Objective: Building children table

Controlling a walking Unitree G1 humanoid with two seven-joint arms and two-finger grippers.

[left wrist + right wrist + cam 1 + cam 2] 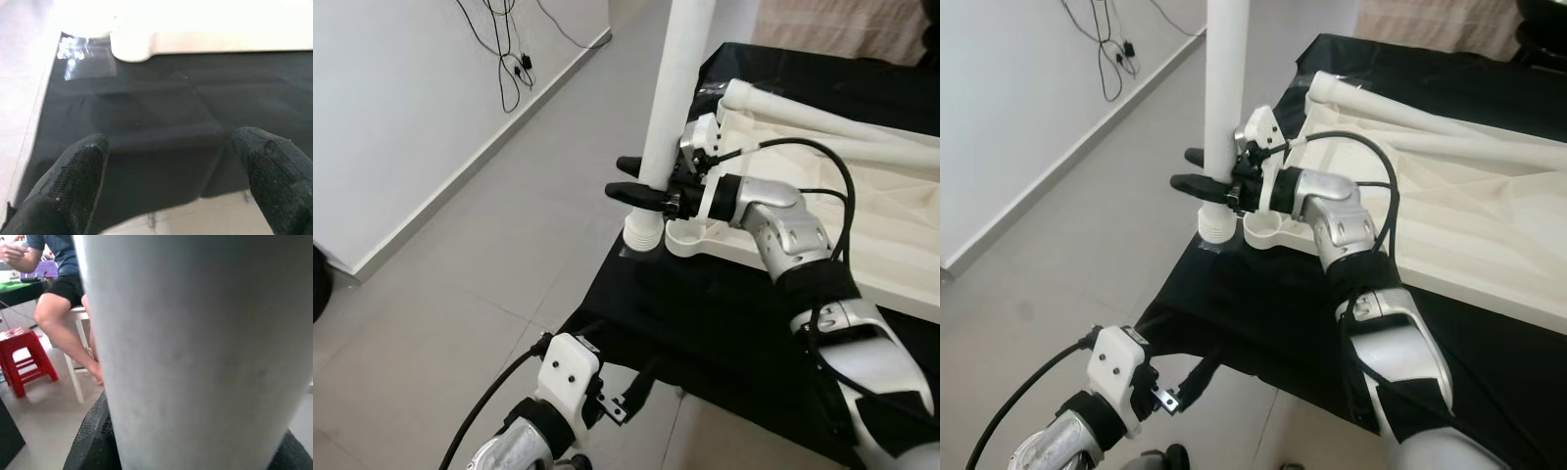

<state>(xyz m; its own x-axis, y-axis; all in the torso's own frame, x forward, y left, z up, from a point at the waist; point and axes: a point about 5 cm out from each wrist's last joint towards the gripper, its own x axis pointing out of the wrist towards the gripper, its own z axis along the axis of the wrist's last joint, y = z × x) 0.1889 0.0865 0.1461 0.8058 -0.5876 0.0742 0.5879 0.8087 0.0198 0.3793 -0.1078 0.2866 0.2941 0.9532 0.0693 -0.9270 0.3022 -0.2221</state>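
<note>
A white table leg stands upright with my right gripper shut around it, one black finger on either side. Its ribbed lower end rests at the corner of the black-covered table, just beside the round corner socket of the white tabletop, which lies flat. Another white leg lies along the tabletop's far side. In the right wrist view the leg is very close, with a finger beneath it. My left gripper hangs open, low before the table's edge, holding nothing.
The black cloth hangs over the table's near edge. Grey tiled floor lies to the left, along a white wall with dangling cables. In the right wrist view a person sits on a white stool beside a red stool.
</note>
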